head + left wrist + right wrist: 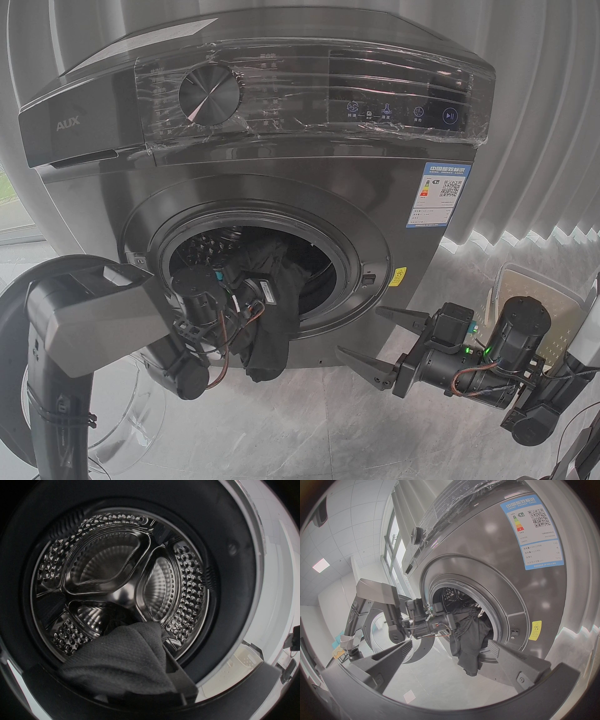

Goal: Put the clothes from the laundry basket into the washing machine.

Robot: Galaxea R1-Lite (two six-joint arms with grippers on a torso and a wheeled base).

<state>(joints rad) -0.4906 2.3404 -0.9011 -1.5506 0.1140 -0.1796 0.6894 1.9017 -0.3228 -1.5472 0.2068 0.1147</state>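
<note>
Black garment hangs over the washing machine door rim, half in the drum, half out; left gripper at the drum mouth against it, grip cannot be told; right gripper level, low right of opening, fingers wide apart, empty; blue label, yellow sticker on front

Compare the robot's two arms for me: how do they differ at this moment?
The left arm ends in the door opening of the washing machine; the right gripper hangs outside, low by the machine's right side. A dark garment drapes over the left arm's end and the door rim; the right gripper is open and empty. Both point toward the opening.
</note>
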